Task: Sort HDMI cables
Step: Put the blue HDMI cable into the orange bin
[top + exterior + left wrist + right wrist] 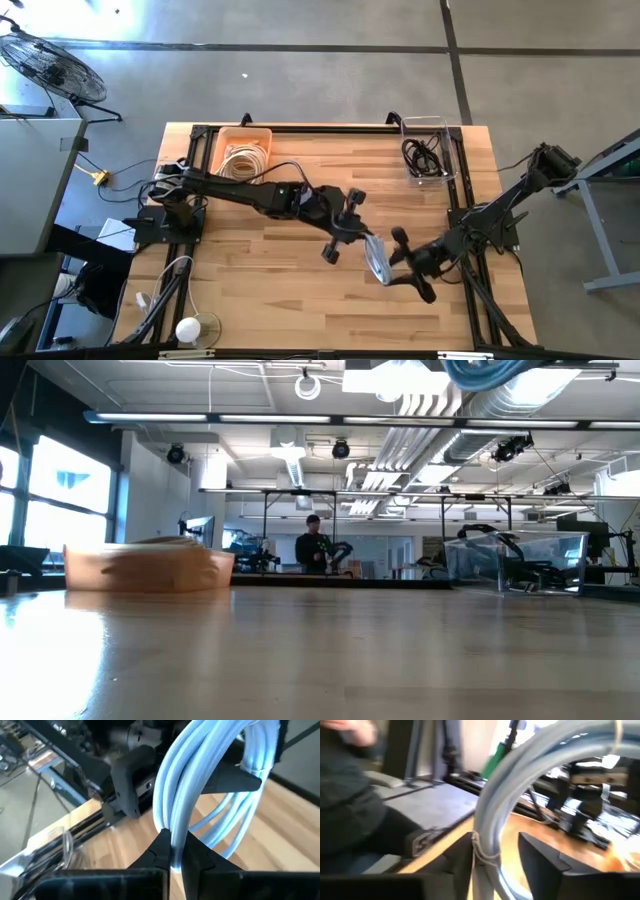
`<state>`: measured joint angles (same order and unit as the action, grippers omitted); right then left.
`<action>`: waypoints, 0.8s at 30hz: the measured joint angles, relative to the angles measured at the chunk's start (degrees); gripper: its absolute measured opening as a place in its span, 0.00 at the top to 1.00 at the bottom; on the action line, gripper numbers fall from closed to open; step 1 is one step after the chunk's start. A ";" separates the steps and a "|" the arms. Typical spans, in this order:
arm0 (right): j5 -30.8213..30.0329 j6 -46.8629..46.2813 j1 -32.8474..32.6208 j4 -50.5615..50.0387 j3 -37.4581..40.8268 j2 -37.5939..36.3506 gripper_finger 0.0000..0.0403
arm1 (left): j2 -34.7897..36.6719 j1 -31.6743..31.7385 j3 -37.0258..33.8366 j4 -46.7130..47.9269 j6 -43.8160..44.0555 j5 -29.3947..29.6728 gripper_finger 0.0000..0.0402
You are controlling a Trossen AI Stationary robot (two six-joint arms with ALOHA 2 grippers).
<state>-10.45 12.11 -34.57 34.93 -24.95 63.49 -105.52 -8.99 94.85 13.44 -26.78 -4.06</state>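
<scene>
High view: a silvery-white HDMI cable [377,260] is seen held above the bench [300,290], right of centre on the near half, between the two arms. The left end effector [352,232] is clenched on its strands, as confirmed in the left wrist view; the right end effector [400,262] stands parted around the coil, apparently releasing it. A hand-over is judged to be in progress. Next, clearing of the right fingers and carriage to a container would be required: cream coils lie in the orange bin [242,152] at far left, black ones in the clear bin [428,152] at far right. Plug ends cannot be made out; neither arm appears in the low view.
</scene>
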 joint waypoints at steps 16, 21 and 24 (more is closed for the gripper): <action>-17.27 3.58 -0.13 -3.55 0.04 0.06 0.31 | 1.90 -1.79 -0.04 9.15 0.02 14.52 0.98; -22.90 4.70 -0.04 -3.56 0.00 -0.16 0.31 | 5.13 -4.66 -0.08 13.79 -0.15 24.42 0.98; -26.41 4.86 0.06 -3.05 -0.02 -0.47 0.31 | 7.53 -7.24 -0.14 17.98 0.86 32.82 0.98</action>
<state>-36.86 16.97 -34.51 31.89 -24.97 63.01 -97.99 -16.23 94.71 31.42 -25.92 28.75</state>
